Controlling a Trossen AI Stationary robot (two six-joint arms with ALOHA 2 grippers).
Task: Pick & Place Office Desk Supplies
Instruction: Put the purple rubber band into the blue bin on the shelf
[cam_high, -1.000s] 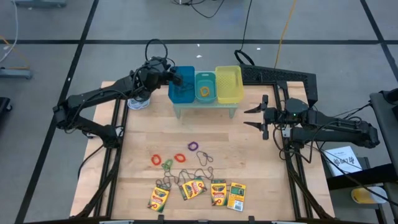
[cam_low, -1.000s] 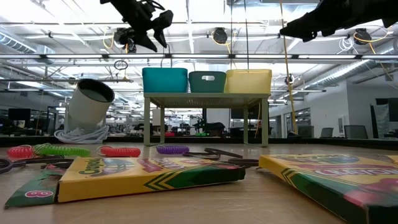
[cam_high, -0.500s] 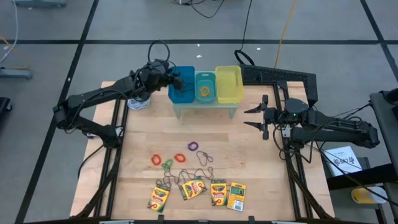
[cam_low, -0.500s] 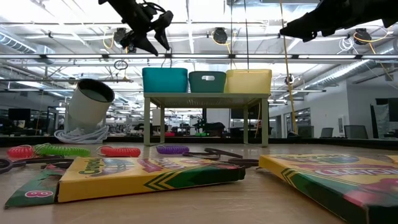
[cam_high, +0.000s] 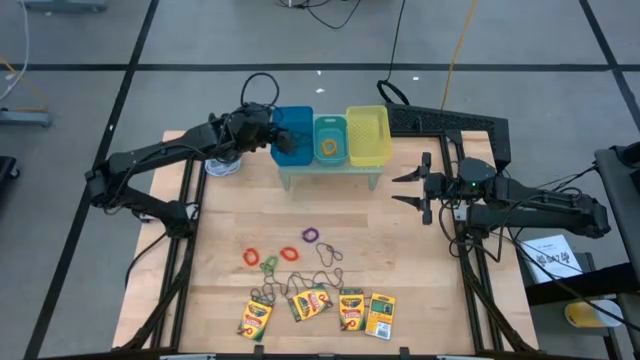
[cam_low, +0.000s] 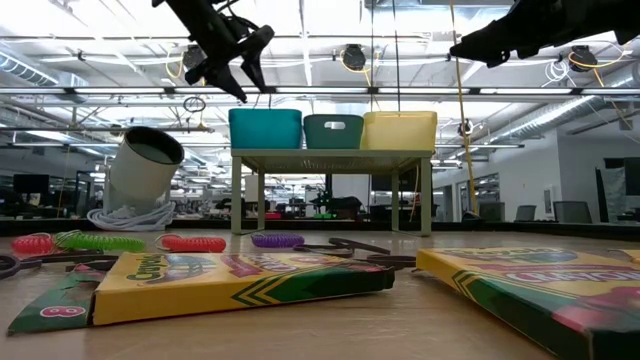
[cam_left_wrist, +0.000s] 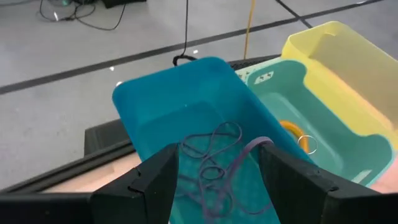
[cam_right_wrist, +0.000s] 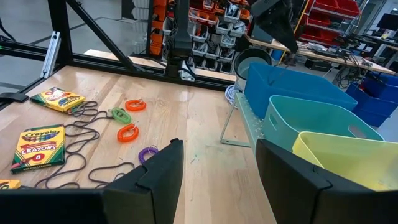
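The left gripper hung over the near edge of the blue bin, its fingers spread apart and holding nothing. Straight beyond those fingers, on the bin's floor, lay a tangle of thin wiry loops with one purplish loop still hanging on the right-hand fingertip, so the step in hand looked like a drop-off not yet finished. Beyond the blue bin sat the teal bin, with an orange ring in it, and then the yellow bin. The right gripper waited off to the side of the bin stand, above the tabletop, fingers open and empty. Well away from both sets of fingers, toward the front of the tabletop, the remaining supplies lay loose: red, green and purple ring bands, more wiry loops, and four crayon boxes in a row. Once that loop was off, the next move probably called for lifting the left arm clear of the bin rim and reaching back to that cluster; the bands and loops lay close together and partly tangled, so picking out a single item would take care.
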